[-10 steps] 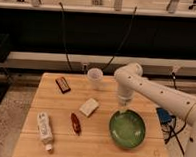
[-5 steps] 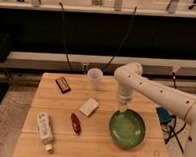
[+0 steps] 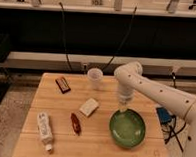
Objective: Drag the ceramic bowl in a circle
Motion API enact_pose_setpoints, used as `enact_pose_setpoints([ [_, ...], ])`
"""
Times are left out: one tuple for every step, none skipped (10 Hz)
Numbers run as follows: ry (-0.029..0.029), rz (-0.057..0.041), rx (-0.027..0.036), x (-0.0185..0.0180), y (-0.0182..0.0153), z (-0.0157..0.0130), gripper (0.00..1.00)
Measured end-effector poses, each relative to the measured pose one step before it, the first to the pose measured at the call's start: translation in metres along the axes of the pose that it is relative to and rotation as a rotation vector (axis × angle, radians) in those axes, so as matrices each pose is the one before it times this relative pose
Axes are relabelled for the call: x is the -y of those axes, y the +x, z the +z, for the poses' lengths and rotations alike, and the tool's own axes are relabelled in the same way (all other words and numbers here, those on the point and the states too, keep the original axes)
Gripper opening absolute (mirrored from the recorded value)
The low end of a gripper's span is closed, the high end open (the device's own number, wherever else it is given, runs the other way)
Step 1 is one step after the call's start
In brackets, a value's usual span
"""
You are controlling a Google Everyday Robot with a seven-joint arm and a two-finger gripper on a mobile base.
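Fingers (image 3: 122, 108) hang down at the far rim of the green ceramic bowl (image 3: 128, 129) on the desk's (image 3: 55, 103) near right, their opening impossible to tell, and contact looks made, so next comes a steady circular drag without tipping it.

The gripper (image 3: 123, 107) is hanging over the right half of the wooden table (image 3: 37, 150). A translucent white cup (image 3: 95, 78) is standing beyond it, slightly leftward. A white block (image 3: 88, 107) is lying to its left. A red packet (image 3: 75, 123), a white tube (image 3: 45, 130) and a brown bar (image 3: 63, 84) are lying farther left.
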Motion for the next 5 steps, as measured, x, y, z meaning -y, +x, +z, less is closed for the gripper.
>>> enact_pose_setpoints([
  [-0.00124, -0.00281, -0.00064, 0.00091, -0.00120, -0.00025, 0.00],
  [-0.00069, -0.00123, -0.00055, 0.00023, -0.00049, -0.00004, 0.00],
  [-0.00026, -0.00042, -0.00087, 0.00008, 0.00014, -0.00007, 0.00],
  [-0.00039, -0.00009, -0.00110, 0.00046, 0.00028, 0.00019, 0.00],
  [-0.00035, -0.00105, -0.00186, 0.00092, -0.00003, -0.00006, 0.00],
])
